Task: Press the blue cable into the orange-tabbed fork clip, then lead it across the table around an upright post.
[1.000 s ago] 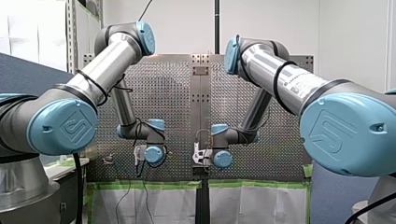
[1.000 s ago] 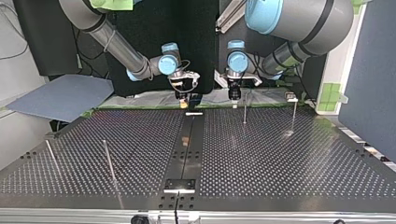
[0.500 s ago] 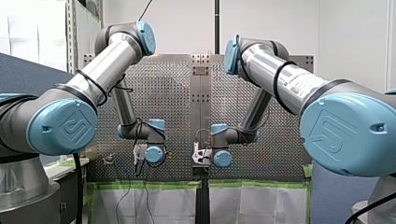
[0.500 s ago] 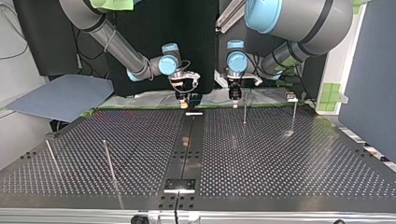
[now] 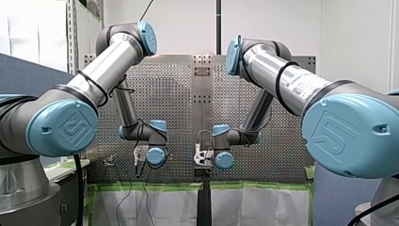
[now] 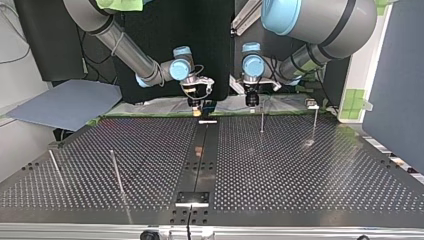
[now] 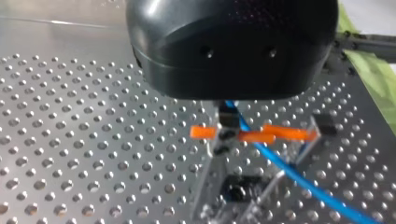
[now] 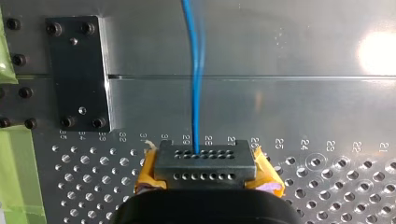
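The shiny metal worktop with holes [image 6: 300, 170] has both grippers at its 12 o'clock edge in the top view. My right gripper [image 8: 205, 163] has yellow-padded fingers [image 8: 267, 178] clenched on the dark block that the thin blue cable [image 8: 194, 70] runs into. Under my left gripper [image 6: 251, 101], whose grip I cannot tell, the cable crosses the clear fork clip with orange tabs [image 7: 252, 136]

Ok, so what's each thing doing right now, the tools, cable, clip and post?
Right tool, shut on the dark block that the blue cable runs into.
Left tool, over the clip; open or shut unclear.
Blue cable, held straight, crossing the clip's orange tabs.
Clip, cable across it, seating unclear.
Post, upright, no cable seen around it.
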